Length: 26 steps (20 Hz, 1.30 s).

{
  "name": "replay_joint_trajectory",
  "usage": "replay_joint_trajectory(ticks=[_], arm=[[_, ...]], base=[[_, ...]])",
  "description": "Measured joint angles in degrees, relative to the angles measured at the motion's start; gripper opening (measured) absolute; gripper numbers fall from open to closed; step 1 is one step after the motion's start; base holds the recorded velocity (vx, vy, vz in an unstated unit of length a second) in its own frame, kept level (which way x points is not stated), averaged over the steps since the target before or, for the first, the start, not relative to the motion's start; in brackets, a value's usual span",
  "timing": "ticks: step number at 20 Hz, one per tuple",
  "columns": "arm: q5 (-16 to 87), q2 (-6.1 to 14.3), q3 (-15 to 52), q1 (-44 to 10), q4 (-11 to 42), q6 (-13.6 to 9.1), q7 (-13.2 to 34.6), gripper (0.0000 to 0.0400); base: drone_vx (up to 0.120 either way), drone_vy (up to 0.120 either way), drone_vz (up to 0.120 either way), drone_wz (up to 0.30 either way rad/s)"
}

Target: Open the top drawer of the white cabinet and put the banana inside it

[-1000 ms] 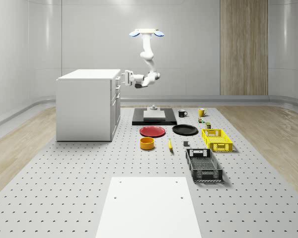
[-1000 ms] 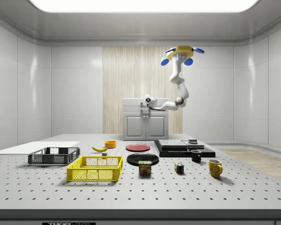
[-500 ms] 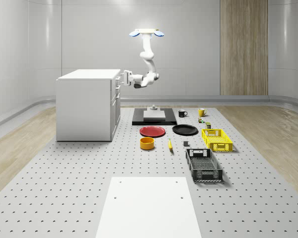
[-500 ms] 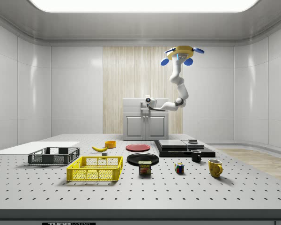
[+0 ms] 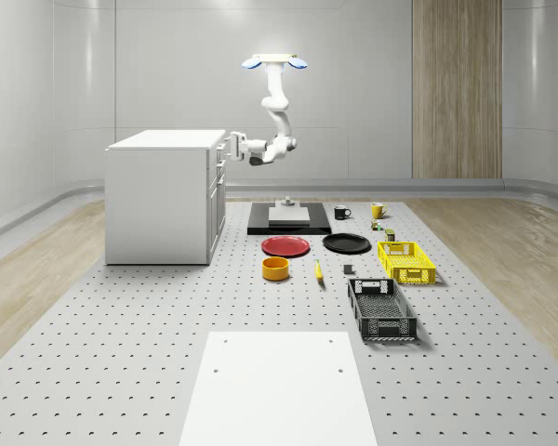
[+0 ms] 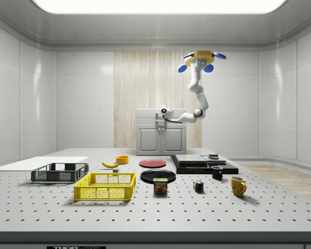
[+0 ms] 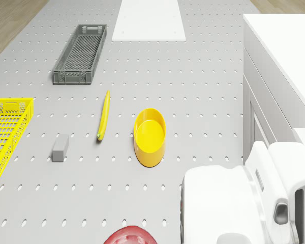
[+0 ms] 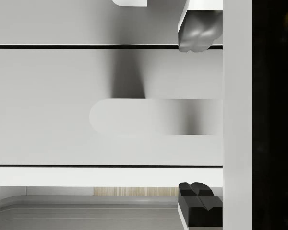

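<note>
The drone (image 5: 275,61) is hovering right of the white cabinet (image 5: 164,197), its gripper (image 5: 232,146) reaching left to the top drawer handle (image 8: 156,117); the released jaws are straddling the bar across its long axis. The banana (image 7: 103,115) is lying on the worktop (image 5: 121,353), well apart

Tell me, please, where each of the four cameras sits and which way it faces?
Whole-scene view: high off the robot, facing the far wall; shows the drone, arm and cabinet.
Side view: low at the table's edge, facing the cabinet front; whole robot hovering.
Drone view: on the drone's body, looking down at the banana; the arm's white links show.
Wrist view: faces the drawer handle; fingertips show.
Whole-scene and side views share the gripper at the cabinet's top drawer.
</note>
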<state>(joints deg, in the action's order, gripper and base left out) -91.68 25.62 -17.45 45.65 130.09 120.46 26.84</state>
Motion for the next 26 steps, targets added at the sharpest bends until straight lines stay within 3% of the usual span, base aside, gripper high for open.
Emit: replay_joint_trajectory(ticks=[26], arm=[[-2.7,-1.7,7.6,-8.4,-1.0,-2.4,0.4,0.04]], base=[[0.0,0.0,0.0,0.0]])
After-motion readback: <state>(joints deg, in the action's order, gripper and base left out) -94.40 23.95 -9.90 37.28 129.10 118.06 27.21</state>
